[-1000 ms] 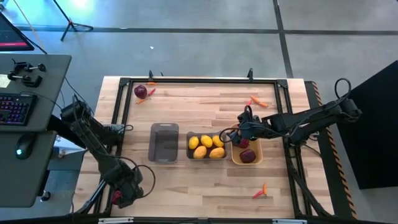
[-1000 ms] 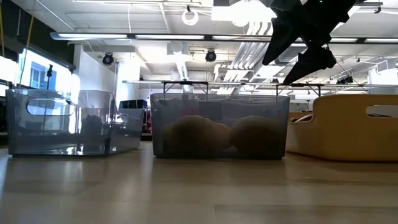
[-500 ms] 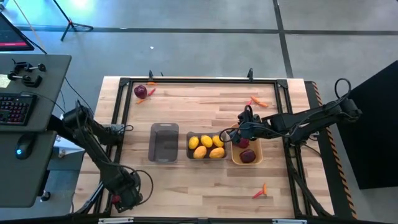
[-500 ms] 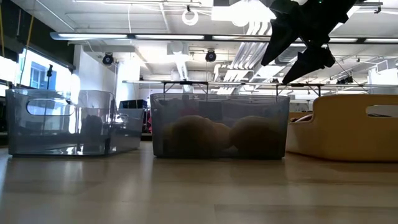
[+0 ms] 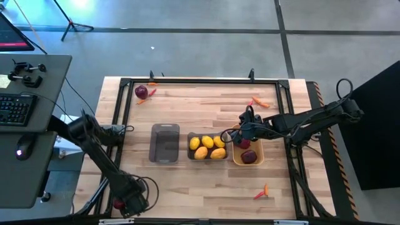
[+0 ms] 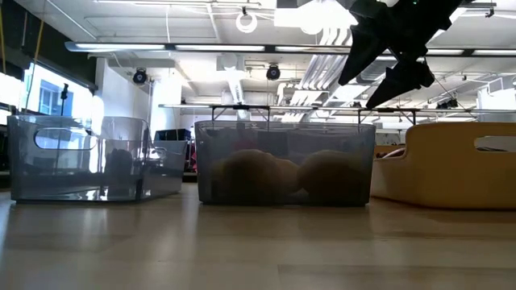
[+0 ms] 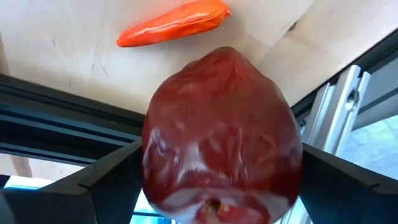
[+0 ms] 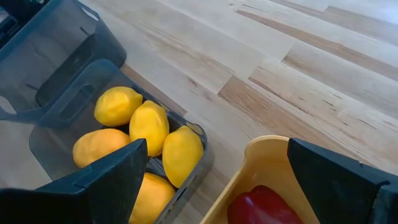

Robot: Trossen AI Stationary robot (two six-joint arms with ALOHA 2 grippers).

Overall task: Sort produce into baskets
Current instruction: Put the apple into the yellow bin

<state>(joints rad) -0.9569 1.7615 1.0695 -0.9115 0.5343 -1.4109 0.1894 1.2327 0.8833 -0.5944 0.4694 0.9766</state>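
Observation:
A dark red apple (image 7: 221, 137) lies at the table's near left corner, beside an orange pepper (image 7: 174, 22). My left gripper (image 5: 127, 203) is low over that apple and open, with one finger on each side of it. My right gripper (image 5: 240, 137) hangs open above the gap between the grey basket of lemons (image 5: 208, 147) and the orange basket (image 5: 256, 161), holding nothing. The orange basket has two apples (image 8: 264, 205) in it. A second grey basket (image 5: 165, 142) stands empty to the left of the lemons. My left gripper has the apple's two sides (image 7: 152, 155) right against the inner faces of its fingers (image 7: 118, 180). I cannot tell whether they touch it. The fingers slant down from above, and the apple fills the gap between them.
Another apple (image 5: 141, 92) and a pepper (image 5: 152, 92) lie at the far left corner. More peppers lie at the far right (image 5: 257, 102) and near right (image 5: 262, 192). A black frame (image 5: 200, 80) runs round the table's edge. A desk with a keyboard (image 5: 15, 109) stands to the left.
My left gripper has sunk and gone toward the table's near edge, down over the apple at the near left corner. Its fingers have kept the same gap.

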